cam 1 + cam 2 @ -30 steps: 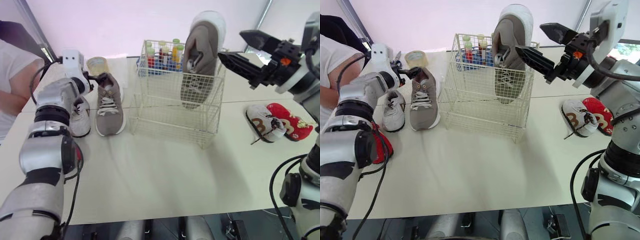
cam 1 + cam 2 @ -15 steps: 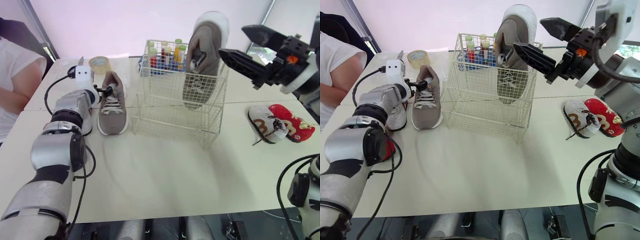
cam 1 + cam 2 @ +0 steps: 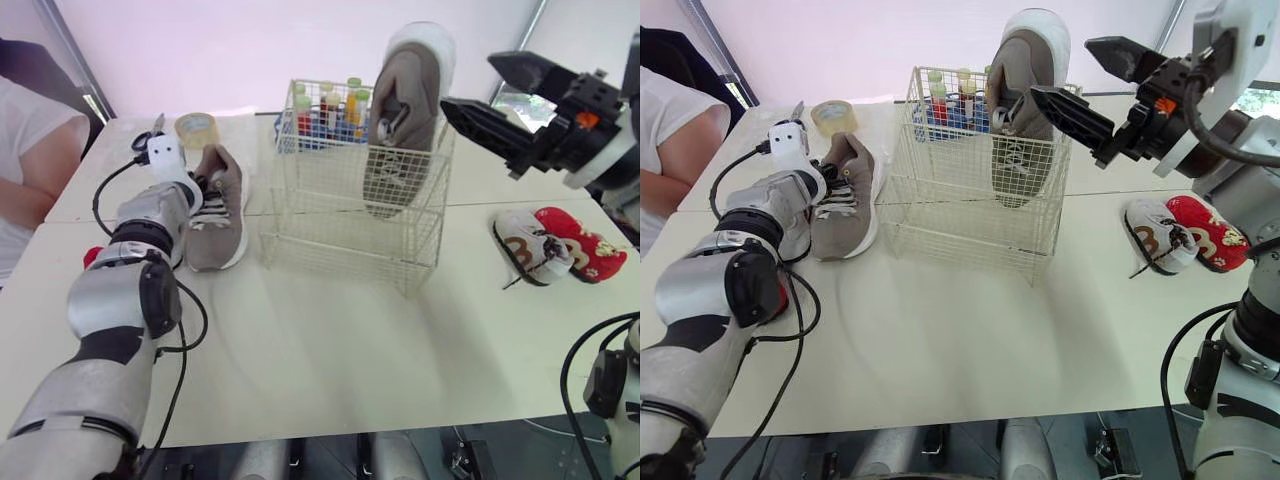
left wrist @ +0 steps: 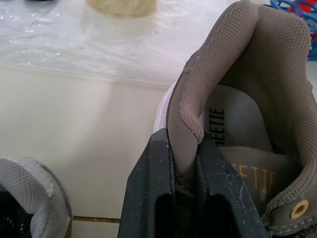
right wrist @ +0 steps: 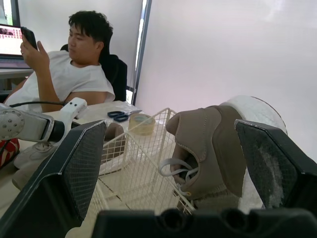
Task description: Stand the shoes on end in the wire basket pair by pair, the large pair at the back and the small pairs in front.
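While one taupe sneaker [image 3: 405, 110] stands on end in the wire basket [image 3: 340, 215], the left eye view shows its mate [image 3: 218, 205] on the tabletop [image 3: 330, 340] beside it. In the left wrist view, the left hand [image 4: 184, 144] pinches the mate's heel collar. In the right wrist view, the right hand [image 5: 171, 124] is spread wide, facing the upright sneaker.

Tape roll [image 3: 833, 115], scissors [image 5: 118, 115], rack of coloured bottles [image 3: 945, 100], seated person [image 5: 69, 74].

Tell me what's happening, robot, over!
Left gripper shut on grey shoe on table. Right gripper open beside wire basket. Other grey shoe stands inside.
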`<state>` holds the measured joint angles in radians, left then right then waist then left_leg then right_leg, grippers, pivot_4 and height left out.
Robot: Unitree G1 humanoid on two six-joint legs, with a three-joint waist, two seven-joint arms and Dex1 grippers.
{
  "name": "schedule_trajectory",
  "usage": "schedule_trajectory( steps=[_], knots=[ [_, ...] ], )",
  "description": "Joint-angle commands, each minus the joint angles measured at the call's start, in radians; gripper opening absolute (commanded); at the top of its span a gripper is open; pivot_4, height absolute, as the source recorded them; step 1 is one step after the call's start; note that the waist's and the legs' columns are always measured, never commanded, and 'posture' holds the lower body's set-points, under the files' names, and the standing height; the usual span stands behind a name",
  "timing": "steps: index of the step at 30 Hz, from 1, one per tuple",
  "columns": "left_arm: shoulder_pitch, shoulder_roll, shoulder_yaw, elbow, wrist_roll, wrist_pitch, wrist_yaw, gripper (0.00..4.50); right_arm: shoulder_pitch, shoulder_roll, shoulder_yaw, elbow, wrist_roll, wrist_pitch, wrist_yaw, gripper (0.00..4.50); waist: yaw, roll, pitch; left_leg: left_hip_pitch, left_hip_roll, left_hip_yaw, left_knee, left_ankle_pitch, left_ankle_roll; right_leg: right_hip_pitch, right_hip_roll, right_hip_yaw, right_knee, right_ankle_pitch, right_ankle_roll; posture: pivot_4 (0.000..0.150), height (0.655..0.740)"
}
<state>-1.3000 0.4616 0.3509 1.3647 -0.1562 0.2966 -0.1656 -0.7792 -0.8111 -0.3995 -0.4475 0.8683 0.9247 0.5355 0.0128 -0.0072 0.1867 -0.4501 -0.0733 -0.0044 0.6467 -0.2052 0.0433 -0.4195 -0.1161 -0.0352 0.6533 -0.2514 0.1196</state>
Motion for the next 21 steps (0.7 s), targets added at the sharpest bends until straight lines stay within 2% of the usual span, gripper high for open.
schedule_trajectory(
  steps=[1,3,5,10,17,21],
  knots=[
    [-0.106,0.015,0.058,-0.037,-0.043,-0.09,0.008,0.07,-0.003,-0.02,-0.005,-0.015,0.0,-0.034,-0.002,4.5,0.001,-0.003,0.002,-0.001,0.0,0.0,0.0,0.0,0.0,-0.001,0.0,0.0,0.0,0.0,0.0,0.15,0.74],
    [-0.152,0.017,0.062,-0.052,-0.038,-0.171,0.021,0.07,-0.004,-0.023,0.001,-0.01,-0.003,-0.04,0.0,4.5,0.002,-0.005,0.003,-0.006,0.0,0.0,0.001,0.0,0.0,-0.005,0.0,0.0,0.0,0.001,0.001,0.15,0.74],
    [-0.207,0.014,0.117,-0.064,-0.094,-0.219,0.031,0.07,-0.005,-0.026,0.005,-0.007,-0.004,-0.045,0.001,4.5,0.002,-0.007,0.004,-0.013,0.0,0.0,0.003,0.001,0.0,-0.01,0.001,0.0,0.0,0.003,0.001,0.15,0.74],
    [-0.317,-0.002,0.156,-0.109,-0.143,-0.379,0.001,0.07,-0.005,-0.034,0.011,-0.004,-0.004,-0.049,0.0,4.5,0.0,-0.008,0.004,-0.014,-0.001,0.001,0.003,0.0,0.001,-0.01,0.0,0.0,-0.006,0.004,0.003,0.15,0.74],
    [-0.432,-0.067,0.197,-0.179,-0.24,-0.622,-0.182,0.07,0.001,-0.042,0.008,-0.012,0.002,-0.05,-0.006,4.5,0.001,-0.008,0.004,-0.013,-0.001,0.002,0.002,-0.001,0.002,-0.009,0.0,-0.002,-0.006,0.004,0.003,0.15,0.74],
    [-0.454,-0.173,0.178,-0.196,-0.267,-0.754,-0.296,0.07,0.015,-0.046,-0.005,-0.035,0.014,-0.046,-0.023,4.5,0.004,-0.008,0.004,-0.013,-0.001,0.002,0.004,-0.001,0.002,-0.007,0.0,-0.003,-0.006,0.005,0.004,0.15,0.74]
  ],
)
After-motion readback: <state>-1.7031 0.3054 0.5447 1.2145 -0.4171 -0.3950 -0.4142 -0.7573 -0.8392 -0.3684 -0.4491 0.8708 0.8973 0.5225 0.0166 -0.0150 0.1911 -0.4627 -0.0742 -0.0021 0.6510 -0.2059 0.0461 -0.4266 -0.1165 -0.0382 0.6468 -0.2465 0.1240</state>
